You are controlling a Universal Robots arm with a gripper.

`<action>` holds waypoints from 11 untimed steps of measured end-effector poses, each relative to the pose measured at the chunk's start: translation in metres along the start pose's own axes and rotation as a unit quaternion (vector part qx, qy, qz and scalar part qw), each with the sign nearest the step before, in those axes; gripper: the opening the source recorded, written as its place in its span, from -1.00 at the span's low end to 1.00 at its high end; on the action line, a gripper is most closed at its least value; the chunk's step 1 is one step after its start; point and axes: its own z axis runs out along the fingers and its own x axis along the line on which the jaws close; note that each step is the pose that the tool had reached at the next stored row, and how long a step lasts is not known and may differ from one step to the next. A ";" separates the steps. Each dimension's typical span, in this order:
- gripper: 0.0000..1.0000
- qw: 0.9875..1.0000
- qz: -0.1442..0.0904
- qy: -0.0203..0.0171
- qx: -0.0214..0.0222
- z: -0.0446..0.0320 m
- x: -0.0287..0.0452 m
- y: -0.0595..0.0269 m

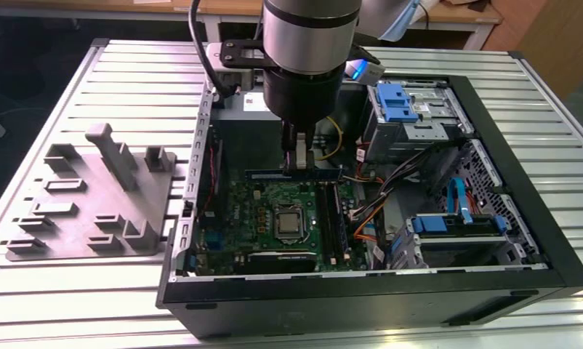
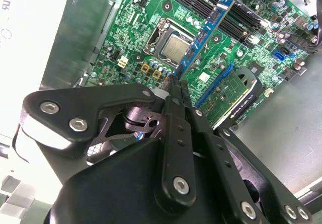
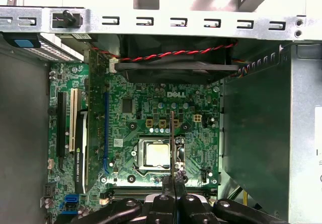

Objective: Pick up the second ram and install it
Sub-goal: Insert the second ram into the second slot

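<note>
Second ram (image 2: 204,35) is pinched on edge between the two fingers of the claw (image 2: 176,80), which are pressed together on its flat faces. In the second wrist view it runs out from the fingertips as a narrow blue stick with a row of small dark chips, passing just beside the processor socket (image 2: 176,48) and lying crosswise to the long black slots (image 2: 211,0).

In the first wrist view it shows edge-on as a thin line (image 3: 173,133) running out from the claw (image 3: 174,177) across the green motherboard (image 3: 131,113), next to the socket (image 3: 155,153) and pointing toward the black fan (image 3: 176,58). A graphics card (image 3: 80,148) stands apart from it near one side of the board.

In the exterior view the arm reaches straight down into the open computer case (image 1: 369,291), and the claw (image 1: 297,169) grips the stick (image 1: 267,174) near its middle, so it lies level over the far edge of the motherboard (image 1: 262,211), beyond the socket (image 1: 289,222). The slots (image 1: 332,218) lie toward the exterior view's right of the socket. I cannot tell whether its lower edge touches the board.

The case rests on a ribbed metal tabletop (image 1: 68,305), with a grey moulded holder (image 1: 88,196) beside it at the exterior view's left.
</note>
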 end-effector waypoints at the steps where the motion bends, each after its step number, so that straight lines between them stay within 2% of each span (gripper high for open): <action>1: -0.84 1.000 0.000 0.000 0.000 0.0000 0.0000 0.0000; 4: -0.84 1.000 0.003 0.000 0.000 0.0001 0.0000 0.0000; 7: -0.84 1.000 0.024 0.000 0.001 0.0004 0.0000 0.0000; 11: -0.84 0.998 0.056 -0.001 0.001 0.0008 0.0000 -0.0001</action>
